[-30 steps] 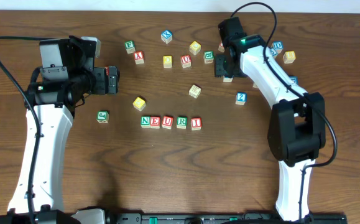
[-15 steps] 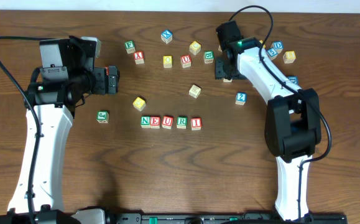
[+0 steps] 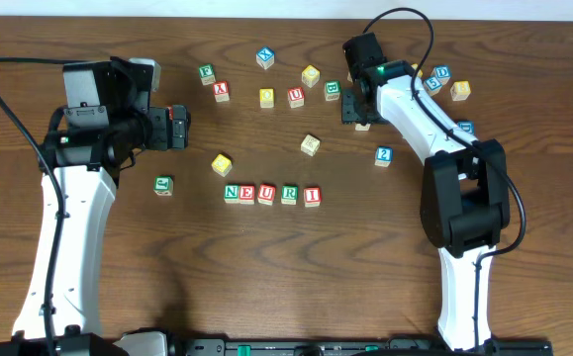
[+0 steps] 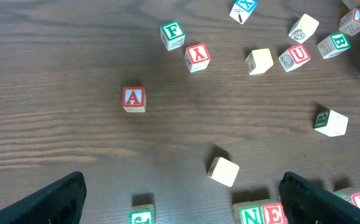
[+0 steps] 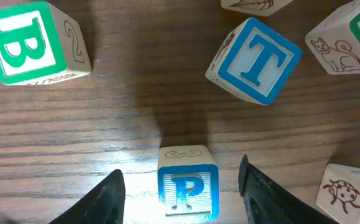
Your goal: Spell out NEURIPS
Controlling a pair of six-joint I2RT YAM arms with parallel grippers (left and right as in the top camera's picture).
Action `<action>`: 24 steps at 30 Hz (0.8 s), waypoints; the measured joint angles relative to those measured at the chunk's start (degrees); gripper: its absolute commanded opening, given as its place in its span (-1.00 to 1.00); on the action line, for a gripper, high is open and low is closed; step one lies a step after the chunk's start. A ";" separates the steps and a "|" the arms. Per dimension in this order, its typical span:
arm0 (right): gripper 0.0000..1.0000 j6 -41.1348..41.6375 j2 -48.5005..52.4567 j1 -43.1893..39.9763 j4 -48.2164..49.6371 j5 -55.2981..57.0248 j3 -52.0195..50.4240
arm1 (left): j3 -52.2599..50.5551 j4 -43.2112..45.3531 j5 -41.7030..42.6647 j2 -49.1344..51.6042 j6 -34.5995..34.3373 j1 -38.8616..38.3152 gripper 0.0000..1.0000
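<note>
right wrist view showed the right hand (image 5: pixel 180 186) spread astride the blue p cube (image 5: pixel 188 185), not touching; an off-centre squeeze could twist it askew.

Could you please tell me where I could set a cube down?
The table is bare below the NEURI row, between left arm and right arm. Crowded above, from the F cube to the right end effector.
</note>
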 measured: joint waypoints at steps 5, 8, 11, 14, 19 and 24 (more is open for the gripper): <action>0.07 0.00 0.00 -0.11 0.28 0.20 0.00 | 0.00 -0.02 0.00 0.00 0.00 0.02 0.95; 0.07 0.00 0.00 -0.11 0.31 0.90 0.00 | 0.00 0.00 -0.02 0.00 0.00 0.00 0.96; 0.07 0.00 0.00 -0.11 0.31 1.31 0.00 | 0.00 0.00 0.00 0.00 0.00 0.00 0.95; 0.07 0.00 0.00 -0.11 0.31 1.51 0.00 | 0.00 0.00 0.00 0.00 0.00 0.00 0.95; 0.07 0.00 0.00 -0.11 0.31 1.53 0.00 | 0.00 -0.02 0.00 0.00 0.00 0.00 0.95; 0.05 0.00 0.20 -0.11 0.33 1.62 0.00 | 0.00 0.00 0.00 0.00 0.00 0.00 0.95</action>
